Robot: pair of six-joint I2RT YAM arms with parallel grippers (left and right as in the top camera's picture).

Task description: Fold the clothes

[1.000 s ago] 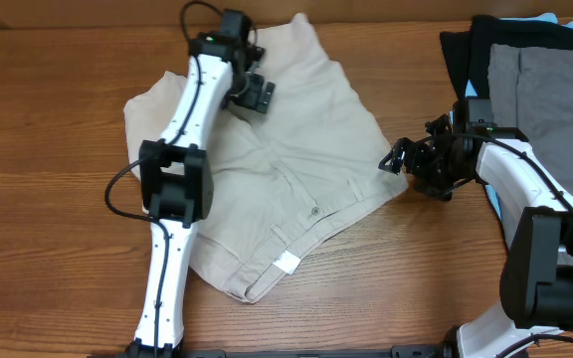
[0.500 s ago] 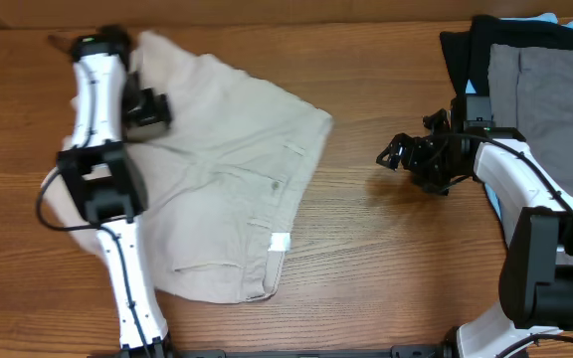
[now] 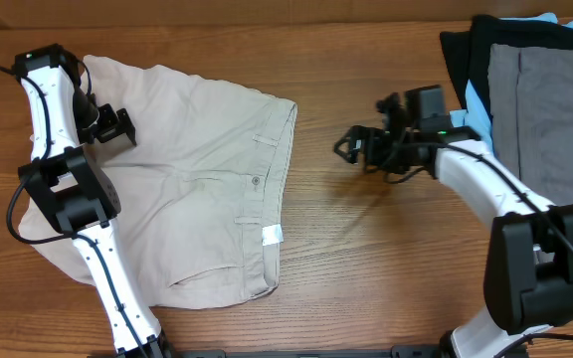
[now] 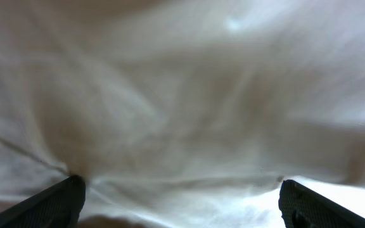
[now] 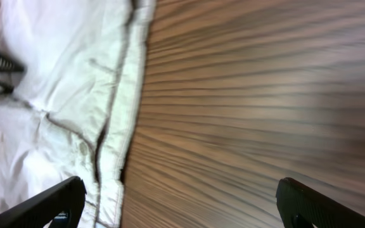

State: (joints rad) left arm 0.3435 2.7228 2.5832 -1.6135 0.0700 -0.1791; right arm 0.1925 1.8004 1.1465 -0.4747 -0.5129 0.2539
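The pale beige shorts, the clothes [image 3: 197, 189], lie spread on the left half of the wooden table. Their waistband faces right and carries a small white label [image 3: 273, 235]. My left gripper [image 3: 112, 126] is down on the upper left part of the shorts. In the left wrist view, cloth [image 4: 182, 95] fills the frame and the left gripper [image 4: 182, 202] stands open, its jaws wide apart. My right gripper [image 3: 351, 149] is open above bare wood, to the right of the waistband. The right wrist view shows the right gripper [image 5: 182, 206] over table, with the waistband edge [image 5: 116, 107] at left.
A pile of other garments lies at the back right: a black one [image 3: 461, 50], a flat grey one [image 3: 545, 99] and a light-blue edge [image 3: 477, 109]. Bare wooden table [image 3: 366, 259] lies between the shorts and the pile.
The left arm swung far to the left and the shorts shifted left with it, turning and lying flatter. The right gripper moved left and slightly back, toward the waistband.
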